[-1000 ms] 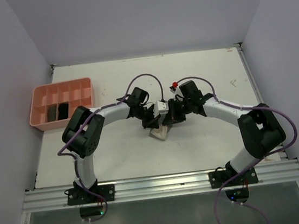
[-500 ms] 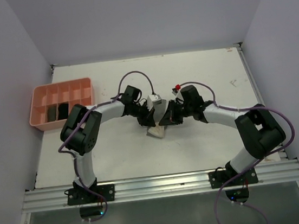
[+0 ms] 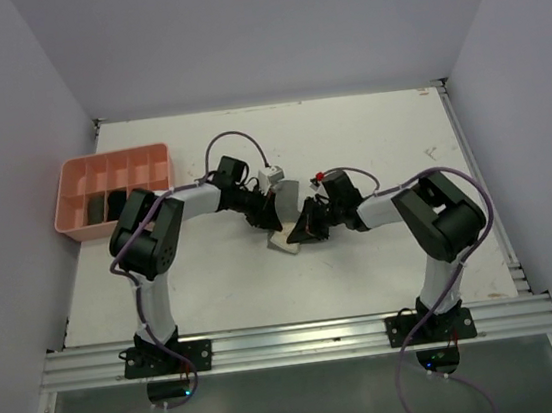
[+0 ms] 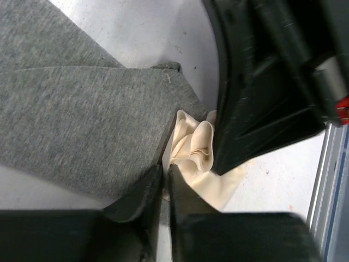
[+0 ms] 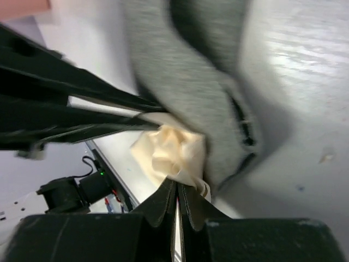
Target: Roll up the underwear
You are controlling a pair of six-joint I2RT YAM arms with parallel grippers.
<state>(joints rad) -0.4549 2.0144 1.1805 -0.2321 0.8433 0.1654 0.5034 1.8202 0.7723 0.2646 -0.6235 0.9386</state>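
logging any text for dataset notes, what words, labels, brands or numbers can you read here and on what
None readable in any view. The grey and cream underwear shows no print or tag text, the pink tray looks unmarked, and faint marks on the table are too small to read.

My overhead view is evenly, softly lit from above; the white bench [image 3: 383, 254] reads bright, and I see only faint shadows on it. The left wrist picture is crisp on the underwear [image 4: 82, 120] weave, but the left tool [image 4: 165, 173] sits dark and soft-edged near the lens. The right wrist picture is smeared throughout, with pale glare streaking the bench.
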